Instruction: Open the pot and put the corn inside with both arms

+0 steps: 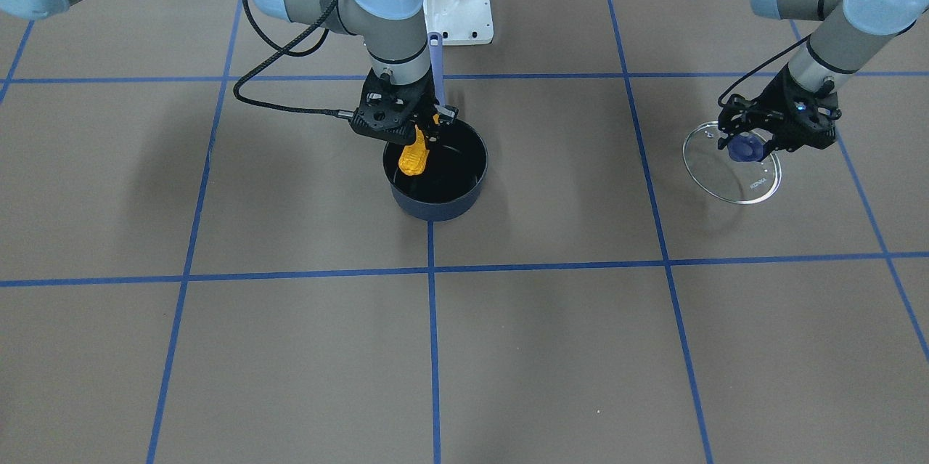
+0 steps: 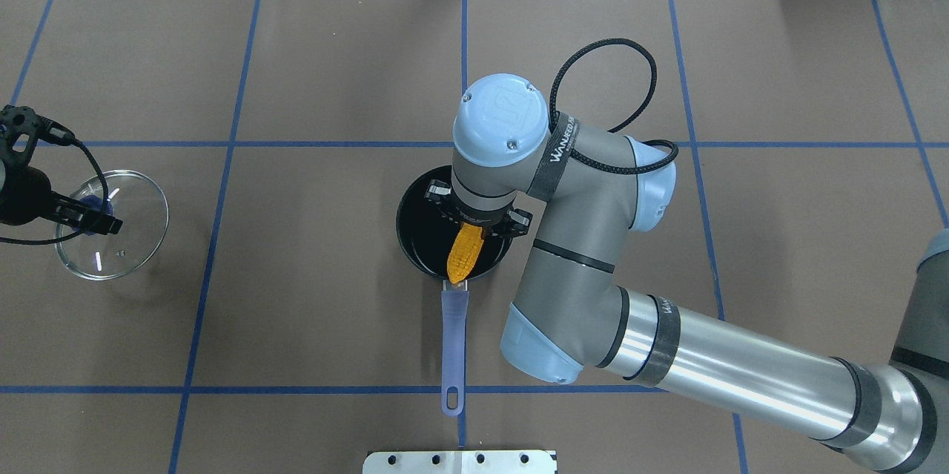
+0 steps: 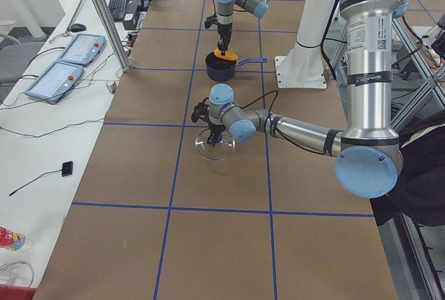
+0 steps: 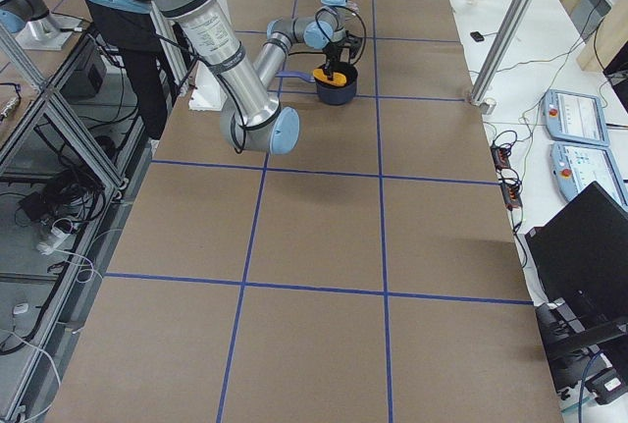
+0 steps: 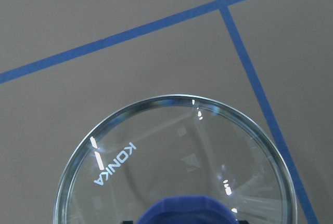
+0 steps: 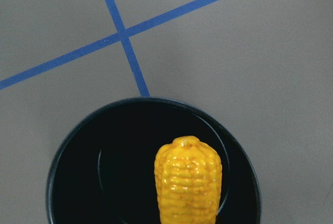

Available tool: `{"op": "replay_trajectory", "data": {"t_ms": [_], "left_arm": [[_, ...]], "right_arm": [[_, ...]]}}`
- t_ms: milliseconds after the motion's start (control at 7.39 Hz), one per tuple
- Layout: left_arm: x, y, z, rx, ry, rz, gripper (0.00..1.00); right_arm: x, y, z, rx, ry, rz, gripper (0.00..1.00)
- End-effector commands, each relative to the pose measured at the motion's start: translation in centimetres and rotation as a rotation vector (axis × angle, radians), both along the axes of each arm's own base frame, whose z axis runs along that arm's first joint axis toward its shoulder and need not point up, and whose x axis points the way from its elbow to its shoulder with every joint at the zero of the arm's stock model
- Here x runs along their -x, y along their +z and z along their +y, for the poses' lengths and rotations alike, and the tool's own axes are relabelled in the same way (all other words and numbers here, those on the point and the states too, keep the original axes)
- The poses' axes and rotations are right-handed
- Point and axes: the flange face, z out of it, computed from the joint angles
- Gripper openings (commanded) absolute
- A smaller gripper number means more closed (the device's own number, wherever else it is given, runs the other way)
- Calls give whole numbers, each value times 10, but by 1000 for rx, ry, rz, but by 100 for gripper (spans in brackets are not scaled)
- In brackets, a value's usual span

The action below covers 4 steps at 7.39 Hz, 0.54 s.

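You've got the pot [image 1: 434,208] navy outside, black inside, with a lavender handle [image 2: 454,337] at its 6 o'clock in the overhead view. Corn [image 2: 464,254] orange-yellow, ridged kernel rows. Lid [image 5: 171,141] clear glass, white lettering [image 5: 114,164], blue-purple knob [image 5: 182,211]. Table [image 1: 566,355] brown, blue tape grid [image 1: 433,348].

Opposed steep exteriors, pot [image 1: 432,208] in both.

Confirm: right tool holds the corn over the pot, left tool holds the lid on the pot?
Wrong on the lid: the left tool holds it far to the side of the pot, as the overhead view shows. The right tool does hold the corn over the pot.
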Motion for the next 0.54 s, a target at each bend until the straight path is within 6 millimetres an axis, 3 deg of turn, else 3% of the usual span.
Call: {"op": "replay_trajectory", "data": {"t_ms": [0,135,271,406], "left_arm": [[0,2,0,2,-1,-1,59],[-1,3,0,5,1,-3,59],[-1,3,-1,5,0,-2,60],[-1,3,-1,5,0,-2,60]], "right_arm": [[11,-1,4,-30,3,17,47],[8,-12,1,-48,1,3,60],[5,-17,-3,-53,5,0,65],[0,-18,-10,-53,14,-2,86]]}}
